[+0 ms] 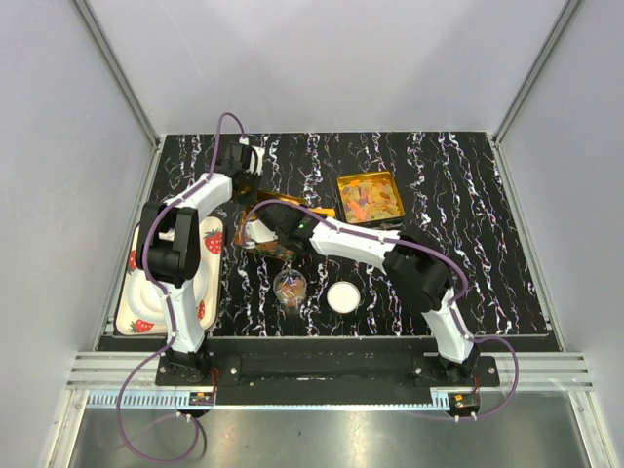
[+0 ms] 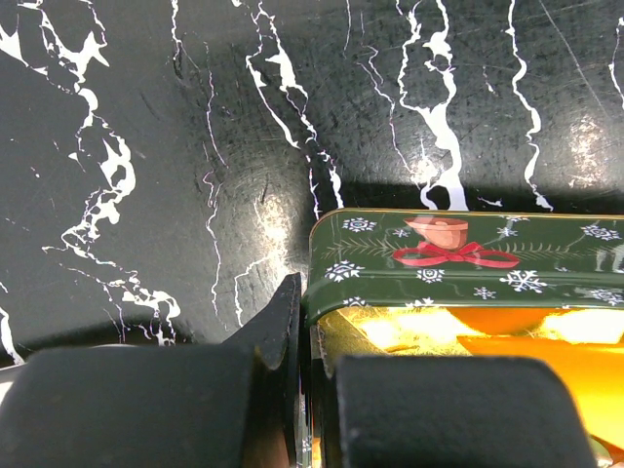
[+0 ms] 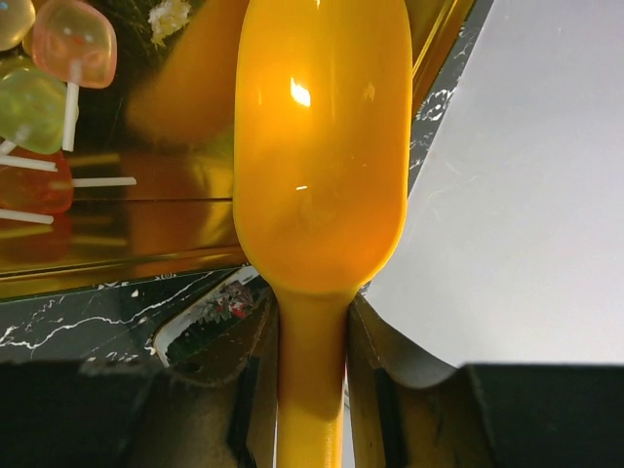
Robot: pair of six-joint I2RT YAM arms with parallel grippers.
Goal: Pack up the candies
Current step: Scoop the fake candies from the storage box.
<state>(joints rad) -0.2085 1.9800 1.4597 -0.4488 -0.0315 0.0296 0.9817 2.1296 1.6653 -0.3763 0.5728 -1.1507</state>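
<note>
The candies point(image 1: 370, 198) are a heap of small orange, red, yellow and green pieces in an open square gold tin point(image 1: 343, 181) at mid-table. A second tin point(image 1: 285, 205), green with snowflakes outside point(image 2: 458, 255) and gold inside, lies left of it. My left gripper point(image 1: 250, 183) point(image 2: 304, 317) is shut on this tin's side wall. My right gripper point(image 1: 266, 230) point(image 3: 312, 327) is shut on the handle of a yellow-orange scoop point(image 3: 320, 146), whose bowl hangs over the tin's gold inside. A few candy pieces on white sticks point(image 3: 60, 58) show in that tin's corner.
A small clear jar point(image 1: 290, 286) and a round white lid point(image 1: 342, 296) stand near the front. A strawberry-patterned tray point(image 1: 136, 304) lies at the left edge under the left arm. A flat white surface point(image 3: 526, 214) fills the right of the right wrist view.
</note>
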